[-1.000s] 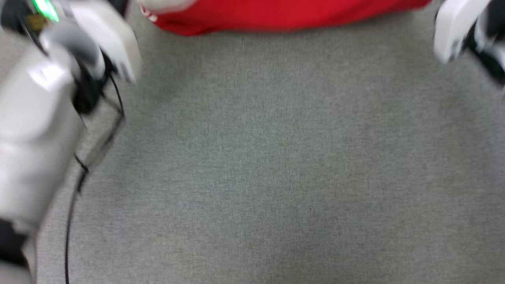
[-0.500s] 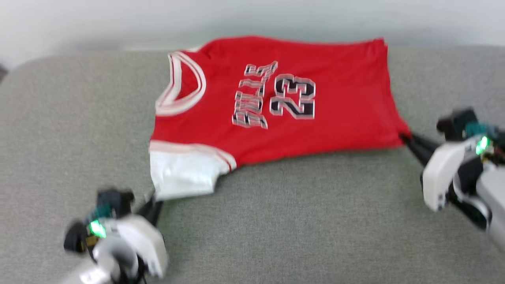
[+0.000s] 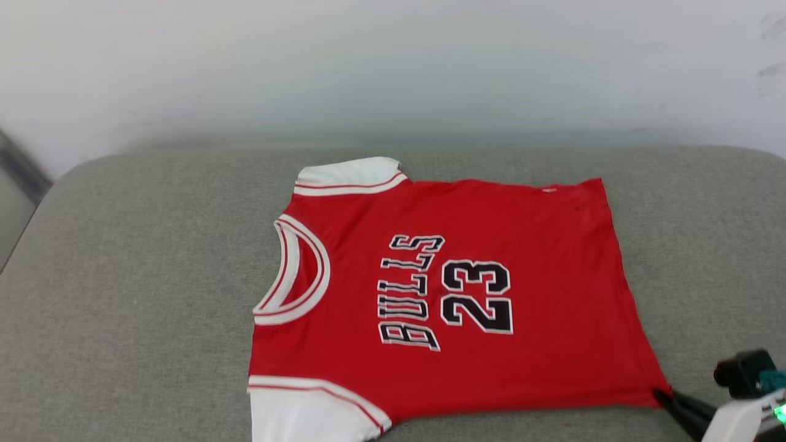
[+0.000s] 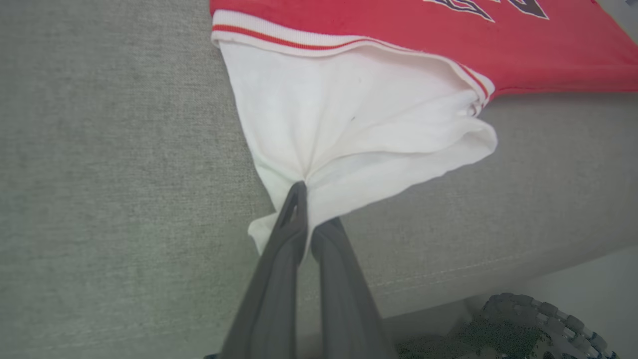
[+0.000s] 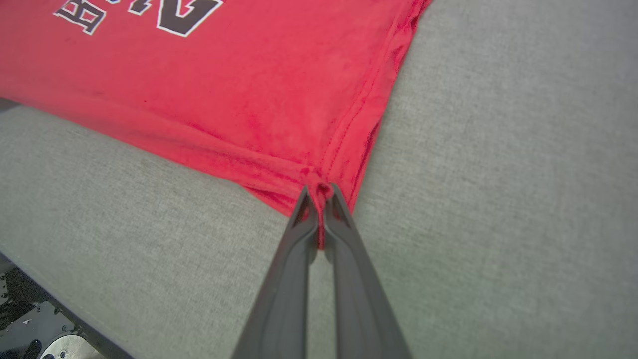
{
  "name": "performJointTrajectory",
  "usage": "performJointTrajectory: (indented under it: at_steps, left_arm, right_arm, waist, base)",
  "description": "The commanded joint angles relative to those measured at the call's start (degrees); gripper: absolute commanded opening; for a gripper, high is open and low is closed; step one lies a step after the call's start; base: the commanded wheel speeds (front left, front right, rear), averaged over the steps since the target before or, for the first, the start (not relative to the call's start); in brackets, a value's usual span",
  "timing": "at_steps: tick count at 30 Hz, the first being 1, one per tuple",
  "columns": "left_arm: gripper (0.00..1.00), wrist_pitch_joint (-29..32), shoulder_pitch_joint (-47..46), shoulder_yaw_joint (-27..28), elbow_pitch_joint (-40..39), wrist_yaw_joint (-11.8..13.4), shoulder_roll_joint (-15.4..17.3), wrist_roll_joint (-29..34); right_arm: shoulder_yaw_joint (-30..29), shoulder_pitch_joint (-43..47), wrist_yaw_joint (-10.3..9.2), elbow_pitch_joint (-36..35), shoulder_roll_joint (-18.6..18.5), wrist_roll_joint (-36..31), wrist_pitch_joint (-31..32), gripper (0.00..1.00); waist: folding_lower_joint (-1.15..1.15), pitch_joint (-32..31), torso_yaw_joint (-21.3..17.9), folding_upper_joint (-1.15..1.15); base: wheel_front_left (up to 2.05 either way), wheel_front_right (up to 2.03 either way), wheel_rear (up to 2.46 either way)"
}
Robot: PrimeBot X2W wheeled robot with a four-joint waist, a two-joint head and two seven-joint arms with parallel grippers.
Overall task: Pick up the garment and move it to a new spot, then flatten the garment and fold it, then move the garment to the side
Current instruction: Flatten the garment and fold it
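While the garment [image 3: 466, 294] lies flat on a grey cushion [image 3: 123, 294], left claw [image 4: 306, 204] pinches its white sleeve [image 4: 349, 114], right claw [image 5: 319, 192] its hem corner [image 5: 324, 164]; thin, limp cloth, likely best gripped at edges.

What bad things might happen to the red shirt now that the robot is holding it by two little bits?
1. The left fingers pinch just the edge of the white sleeve; a tug might slip it free.
2. The right fingers bunch up the red hem corner, so a pull could leave the jersey creased or skewed.
3. The sleeve lies near the front edge of the grey cushion and might droop off.
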Motion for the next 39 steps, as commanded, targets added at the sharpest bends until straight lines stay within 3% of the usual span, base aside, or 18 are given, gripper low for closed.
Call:
performJointTrajectory:
  at_steps: [1, 11, 20, 29, 39]
  left_arm:
    - [0.0, 0.04, 1.12, -0.29, -0.44, 0.32, 0.34, -0.27]
    - [0.0, 0.45, 4.66, -0.87, -3.29, 1.06, 1.55, -1.45]
    - [0.0, 4.07, -8.96, -0.54, -2.57, -2.18, 4.71, 5.29]
    - [0.0, 10.75, -26.59, 0.46, 1.58, -7.63, 4.52, 9.79]
    - [0.0, 14.22, -37.44, -0.43, 11.06, -12.58, 1.64, 11.51]
  right_arm:
    - [-1.08, 2.14, -0.06, -0.73, -0.41, -0.51, 0.37, 0.0]
    - [-14.8, 16.91, -0.05, -11.49, 1.97, -6.66, 7.75, 0.0]
    - [-25.49, 16.0, -0.05, -19.74, 5.59, -12.75, 13.89, 0.0]
    - [-27.98, 8.52, -0.05, -23.08, 7.13, -14.17, 17.78, 0.0]
    - [-24.98, -0.69, -0.05, -17.95, 8.23, -12.89, 19.57, 0.0]
  waist:
    - [0.03, -0.25, -0.27, 0.0]
    - [0.03, 0.63, -0.77, 0.0]
    - [0.03, 3.15, -0.57, 0.0]
    - [0.03, 8.54, -2.38, 0.0]
    - [0.03, 15.83, -4.1, 0.0]
  base:
    - [0.0, 0.0, 0.0]
    - [0.0, 0.0, 0.0]
    - [0.0, 0.0, 0.0]
    - [0.0, 0.0, 0.0]
    - [0.0, 0.0, 0.0]
